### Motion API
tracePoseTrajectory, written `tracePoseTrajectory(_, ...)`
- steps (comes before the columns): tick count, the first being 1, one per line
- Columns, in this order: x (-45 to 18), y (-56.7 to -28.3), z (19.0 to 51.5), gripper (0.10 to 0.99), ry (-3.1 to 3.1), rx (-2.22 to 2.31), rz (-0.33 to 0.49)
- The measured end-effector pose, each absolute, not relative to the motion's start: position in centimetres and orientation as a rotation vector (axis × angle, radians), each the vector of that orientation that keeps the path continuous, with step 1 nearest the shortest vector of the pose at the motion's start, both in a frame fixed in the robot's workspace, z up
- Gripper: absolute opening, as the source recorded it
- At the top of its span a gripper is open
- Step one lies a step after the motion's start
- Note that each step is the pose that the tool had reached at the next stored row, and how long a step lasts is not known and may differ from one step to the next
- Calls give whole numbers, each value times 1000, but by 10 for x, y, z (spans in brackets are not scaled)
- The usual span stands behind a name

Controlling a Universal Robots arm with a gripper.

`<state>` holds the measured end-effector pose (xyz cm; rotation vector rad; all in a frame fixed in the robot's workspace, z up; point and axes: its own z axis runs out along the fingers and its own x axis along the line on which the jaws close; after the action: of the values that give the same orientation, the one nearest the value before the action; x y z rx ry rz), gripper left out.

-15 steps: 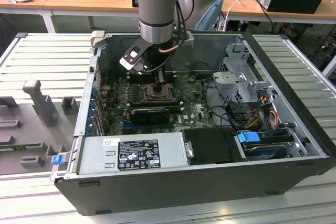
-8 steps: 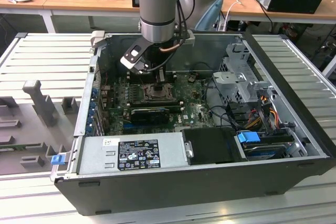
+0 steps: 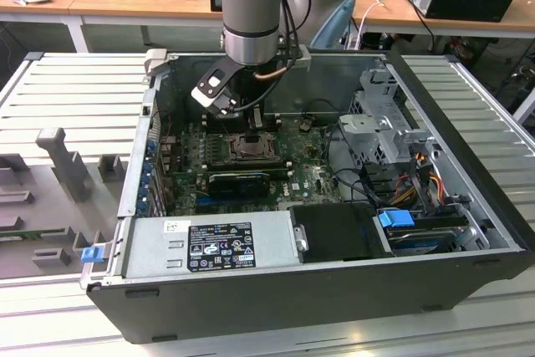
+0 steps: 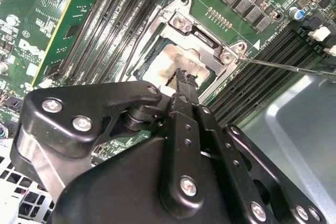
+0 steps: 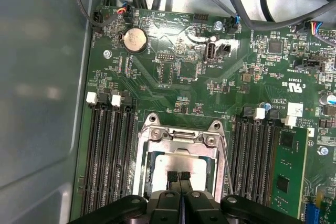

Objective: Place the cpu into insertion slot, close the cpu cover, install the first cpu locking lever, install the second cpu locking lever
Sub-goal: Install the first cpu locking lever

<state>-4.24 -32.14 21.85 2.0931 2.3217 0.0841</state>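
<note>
The claw (image 5: 179, 178) was squeezed together with nothing in it, right over the shiny cpu (image 5: 181, 162) - which lay flat in the insertion slot (image 5: 149, 167), with the cpu cover (image 5: 178, 139) down around it - inside the open computer case (image 3: 334, 290).

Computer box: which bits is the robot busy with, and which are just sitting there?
Job: claw, shut, tips over the cpu; cpu cover framing it; thin locking lever alongside.
Just there: memory slots; round battery; black cables; grey power box.
</note>
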Motion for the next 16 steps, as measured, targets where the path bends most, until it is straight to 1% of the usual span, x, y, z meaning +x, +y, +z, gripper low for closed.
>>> tracePoseTrajectory(6, -42, -321, 221, 106, 2322, 2093, 84)
tracePoseTrajectory(16, -42, -321, 240, 106, 2322, 2093, 84)
